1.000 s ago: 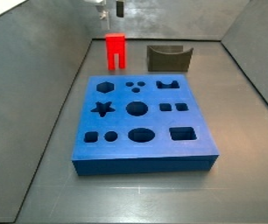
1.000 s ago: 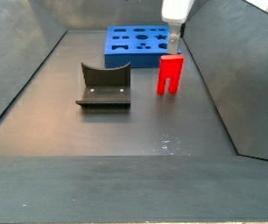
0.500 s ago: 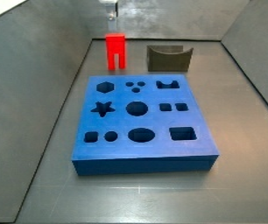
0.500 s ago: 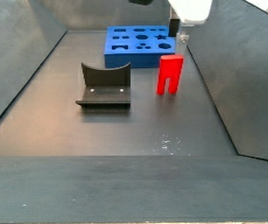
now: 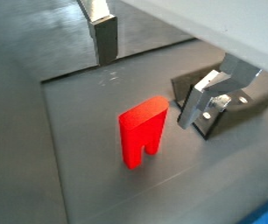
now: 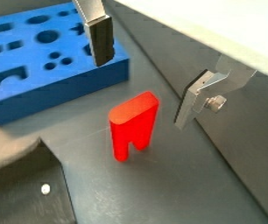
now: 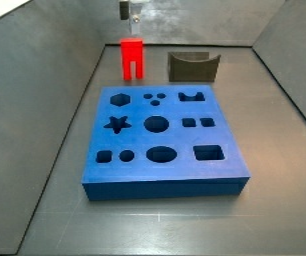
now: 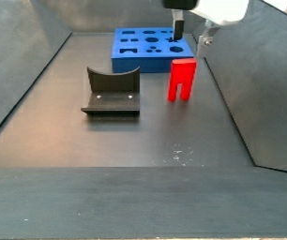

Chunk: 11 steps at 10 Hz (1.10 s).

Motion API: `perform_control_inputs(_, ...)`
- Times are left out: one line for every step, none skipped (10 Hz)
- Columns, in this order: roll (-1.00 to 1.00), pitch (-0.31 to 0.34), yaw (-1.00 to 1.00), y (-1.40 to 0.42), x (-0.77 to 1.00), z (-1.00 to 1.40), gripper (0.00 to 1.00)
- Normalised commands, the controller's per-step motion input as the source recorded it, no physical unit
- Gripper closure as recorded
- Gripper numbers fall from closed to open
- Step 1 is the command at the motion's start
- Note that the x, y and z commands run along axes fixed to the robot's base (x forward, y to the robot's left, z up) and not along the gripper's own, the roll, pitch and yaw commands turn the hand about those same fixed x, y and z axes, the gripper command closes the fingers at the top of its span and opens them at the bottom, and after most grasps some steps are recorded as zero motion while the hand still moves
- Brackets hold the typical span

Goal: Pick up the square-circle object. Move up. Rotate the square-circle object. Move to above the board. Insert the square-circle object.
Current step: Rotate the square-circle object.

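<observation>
The square-circle object is a bright red grooved peg standing upright on the floor, seen in both side views (image 7: 132, 58) (image 8: 183, 79) and both wrist views (image 5: 143, 131) (image 6: 130, 127). The board (image 7: 163, 135) is a blue block with cut-out holes, lying beside the peg; it also shows in a side view (image 8: 146, 45) and a wrist view (image 6: 37, 61). My gripper (image 5: 154, 70) (image 6: 148, 66) hangs above the peg, open and empty, its fingers (image 6: 99, 39) spread wide and clear of the peg. In one side view only its tips show (image 7: 129, 10) (image 8: 192, 33).
The dark grey fixture (image 7: 192, 66) (image 8: 111, 92) stands on the floor next to the peg, and part of it shows behind a finger in a wrist view (image 5: 248, 96). Sloping grey walls (image 7: 62, 60) enclose the floor on all sides.
The gripper has turned in place above the peg, and its fingers now show over it in a side view. The peg, board and fixture have not moved.
</observation>
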Motion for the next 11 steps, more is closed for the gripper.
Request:
perform_control_inputs(-0.02,0.01,1.0,-0.01,0.01,-0.01,0.0)
perform_control_inputs(-0.02,0.01,1.0,-0.01,0.01,-0.01,0.0)
perform_control_inputs(-0.02,0.011,1.0,-0.01,0.01,-0.01,0.0)
perform_control_inputs(-0.02,0.012,1.0,-0.01,0.01,-0.01,0.0)
perform_control_inputs(-0.02,0.013,1.0,-0.01,0.01,-0.01,0.0)
perform_control_inputs(-0.02,0.013,1.0,-0.01,0.01,-0.01,0.0)
perform_control_inputs(-0.03,0.015,1.0,-0.01,0.01,-0.01,0.0)
perform_control_inputs(-0.03,0.016,1.0,-0.01,0.01,-0.01,0.0)
perform_control_inputs(-0.03,0.019,1.0,-0.01,0.01,-0.01,0.0)
perform_control_inputs(-0.03,0.02,1.0,-0.01,0.01,-0.01,0.0)
perform_control_inputs(-0.04,0.023,1.0,-0.01,0.01,-0.01,0.0)
